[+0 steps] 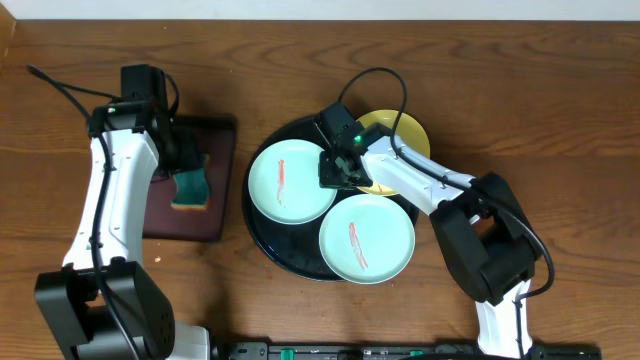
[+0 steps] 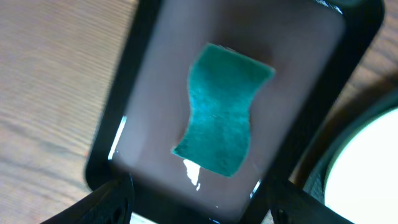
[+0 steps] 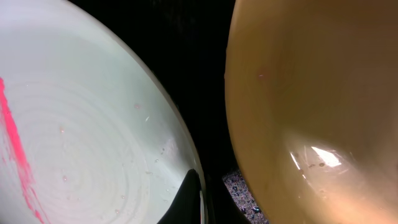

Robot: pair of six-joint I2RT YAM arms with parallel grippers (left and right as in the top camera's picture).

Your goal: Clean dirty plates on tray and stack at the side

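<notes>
The round black tray (image 1: 262,232) holds two mint-green plates with red smears, one at the left (image 1: 285,182) and one at the front (image 1: 367,238). A yellow plate (image 1: 408,132) lies at its back right, partly under the right arm. My right gripper (image 1: 338,170) sits at the left mint plate's right rim. In the right wrist view one dark finger lies over that plate's (image 3: 81,143) rim, and the gripper (image 3: 214,202) looks closed on it, beside the yellow plate (image 3: 311,93). My left gripper (image 1: 183,155) is open and empty above the sponge.
A green sponge (image 2: 221,118) lies on a small dark maroon rectangular tray (image 2: 155,93) left of the black tray; both also show in the overhead view, sponge (image 1: 190,188) and maroon tray (image 1: 205,225). The left gripper's fingers (image 2: 199,208) hang well above the maroon tray.
</notes>
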